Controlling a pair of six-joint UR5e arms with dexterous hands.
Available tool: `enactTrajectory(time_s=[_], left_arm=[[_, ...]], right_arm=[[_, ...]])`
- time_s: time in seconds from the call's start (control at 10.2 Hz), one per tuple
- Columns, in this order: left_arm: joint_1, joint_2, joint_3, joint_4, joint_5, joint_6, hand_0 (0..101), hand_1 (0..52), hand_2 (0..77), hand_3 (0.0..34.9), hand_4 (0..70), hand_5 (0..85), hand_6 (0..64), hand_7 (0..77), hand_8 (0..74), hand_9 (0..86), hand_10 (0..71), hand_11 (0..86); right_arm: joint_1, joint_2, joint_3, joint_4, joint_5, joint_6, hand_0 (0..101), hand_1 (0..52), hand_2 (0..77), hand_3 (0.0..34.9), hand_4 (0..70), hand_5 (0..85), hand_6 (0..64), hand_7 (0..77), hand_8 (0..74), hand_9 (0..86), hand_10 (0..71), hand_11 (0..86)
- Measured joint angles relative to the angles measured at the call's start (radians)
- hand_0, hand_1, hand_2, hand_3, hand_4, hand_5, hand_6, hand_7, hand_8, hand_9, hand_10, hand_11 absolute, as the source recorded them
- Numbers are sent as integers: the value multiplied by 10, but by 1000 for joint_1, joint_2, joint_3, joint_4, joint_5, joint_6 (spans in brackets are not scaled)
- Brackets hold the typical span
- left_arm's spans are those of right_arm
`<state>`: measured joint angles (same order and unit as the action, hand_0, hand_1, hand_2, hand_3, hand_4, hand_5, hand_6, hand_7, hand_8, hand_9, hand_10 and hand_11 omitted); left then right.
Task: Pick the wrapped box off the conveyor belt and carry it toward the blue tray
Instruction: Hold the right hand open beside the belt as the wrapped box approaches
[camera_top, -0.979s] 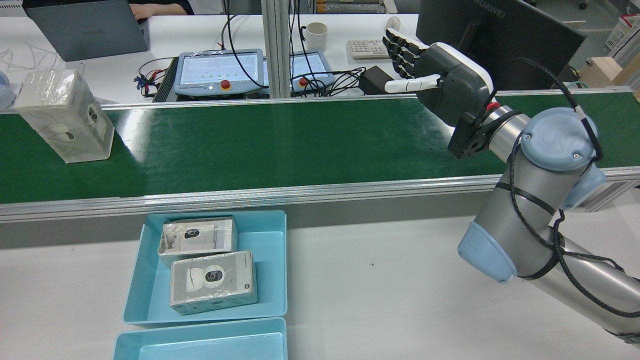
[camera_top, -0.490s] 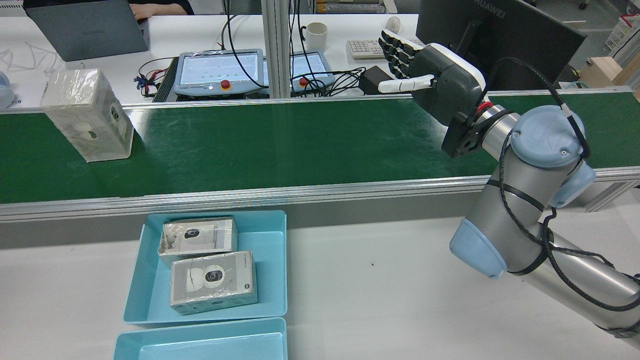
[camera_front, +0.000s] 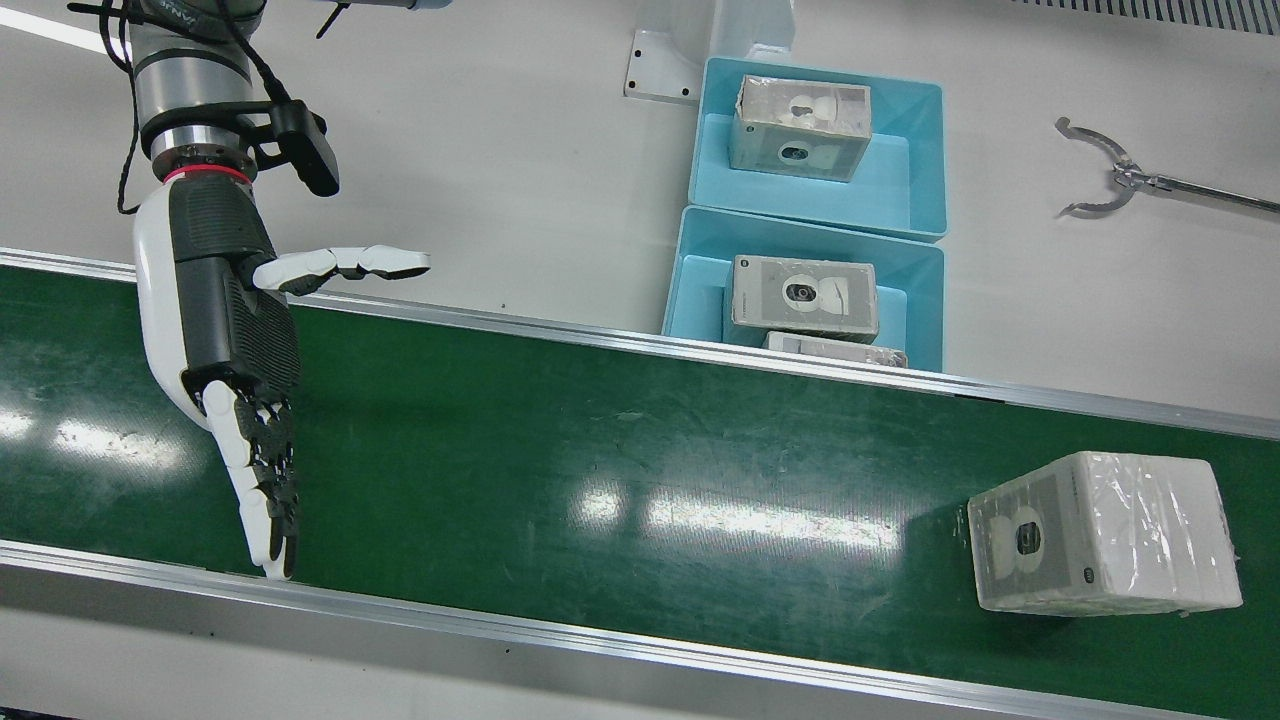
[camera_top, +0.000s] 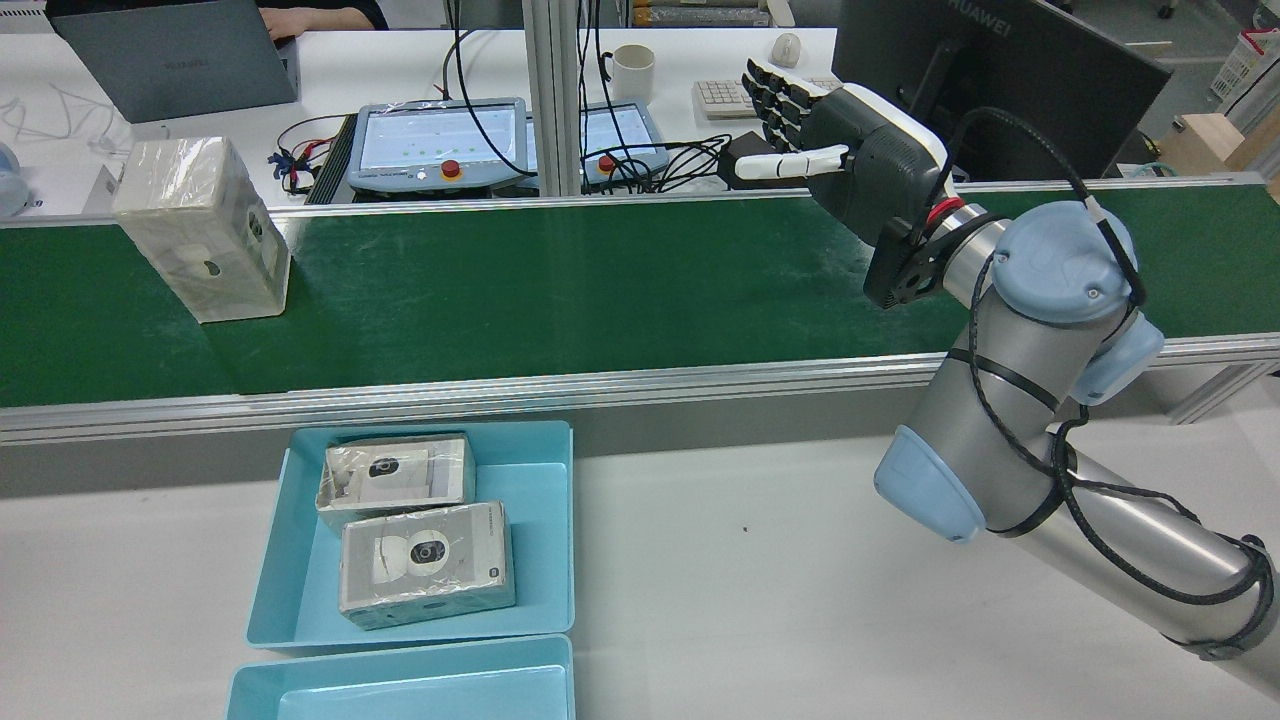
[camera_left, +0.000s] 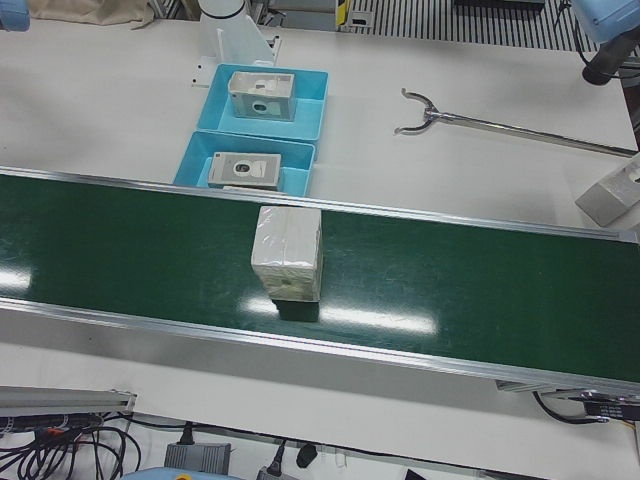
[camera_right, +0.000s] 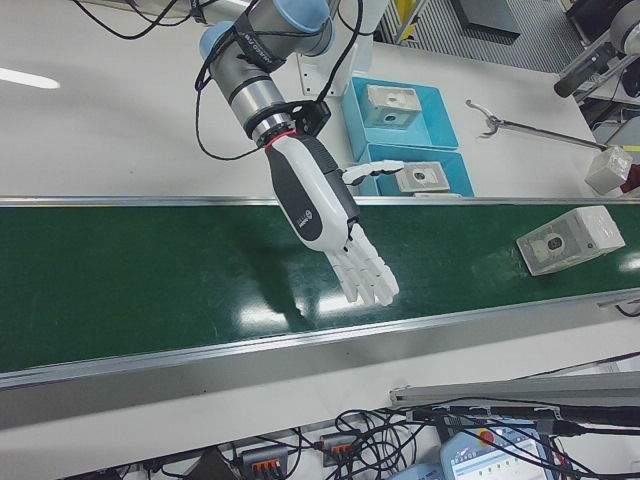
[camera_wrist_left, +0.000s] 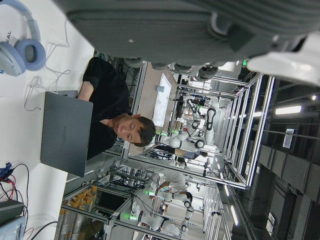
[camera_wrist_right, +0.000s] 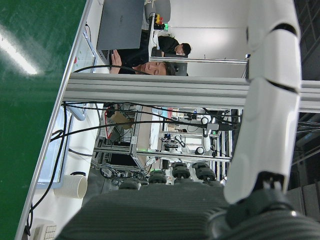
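Note:
The wrapped box stands upright on the green conveyor belt, far to the left in the rear view. It also shows in the front view, the left-front view and the right-front view. My right hand is open and empty above the belt's right part, palm facing the box and well apart from it; it also shows in the front view and the right-front view. The blue tray holds two wrapped boxes. My left hand shows only in its own view, holding nothing.
A second blue tray lies right behind the first; in the front view it holds one box. A metal grabber tool lies on the white table. Teach pendants, a mug and a monitor stand beyond the belt.
The wrapped box has ridden the belt to the right in the rear view. My right hand and arm have shifted left, toward it, staying open.

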<state>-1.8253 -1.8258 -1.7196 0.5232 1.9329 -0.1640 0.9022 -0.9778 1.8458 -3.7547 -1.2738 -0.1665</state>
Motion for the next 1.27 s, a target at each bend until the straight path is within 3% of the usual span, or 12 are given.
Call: enactTrajectory(time_s=[1.27], left_arm=[[0,0,0,0,0,0,0,0,5,0,0,11,0,0,0,0,5,0]], right_arm=[[-30,2,-15,1,3,-8,460,131,114,30,16,5,0,0,16,16,0,11]])
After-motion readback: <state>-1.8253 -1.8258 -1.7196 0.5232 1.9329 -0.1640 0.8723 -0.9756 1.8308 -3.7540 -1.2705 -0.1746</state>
